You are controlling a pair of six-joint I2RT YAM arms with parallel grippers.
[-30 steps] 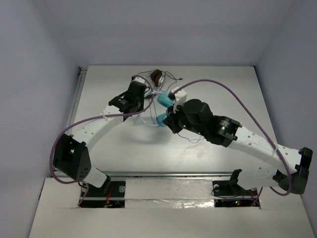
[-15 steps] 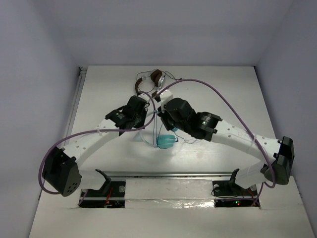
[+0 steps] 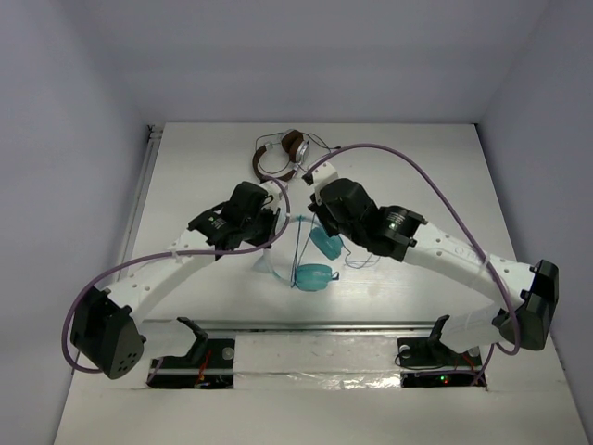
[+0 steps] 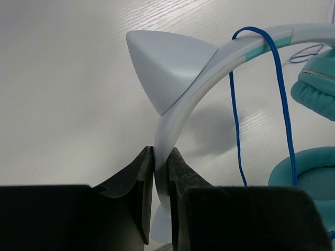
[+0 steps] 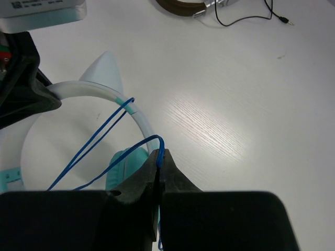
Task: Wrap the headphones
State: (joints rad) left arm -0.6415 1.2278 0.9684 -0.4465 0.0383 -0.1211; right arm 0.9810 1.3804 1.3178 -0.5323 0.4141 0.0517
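The headphones have teal ear cups point(image 3: 314, 275) and a white headband point(image 4: 180, 112) with pointed cat ears point(image 4: 163, 65). My left gripper point(image 4: 161, 162) is shut on the headband and holds it above the table; in the top view the gripper point(image 3: 271, 225) is left of the cups. The thin blue cable point(image 4: 236, 130) is looped over the headband. My right gripper point(image 5: 160, 157) is shut on a bend of the blue cable point(image 5: 133, 149), close above one teal cup point(image 5: 121, 167). In the top view it point(image 3: 320, 215) sits right of the headband.
Brown-and-silver headphones point(image 3: 283, 151) with a dark cable point(image 5: 251, 18) lie at the back centre of the white table point(image 3: 417, 176). A purple arm cable point(image 3: 417, 171) arcs over the right side. Walls enclose the table on three sides.
The right gripper has moved back and right with the cable. The headphones hang lower and nearer, and both teal cups now show between the arms. The left arm has shifted a little nearer.
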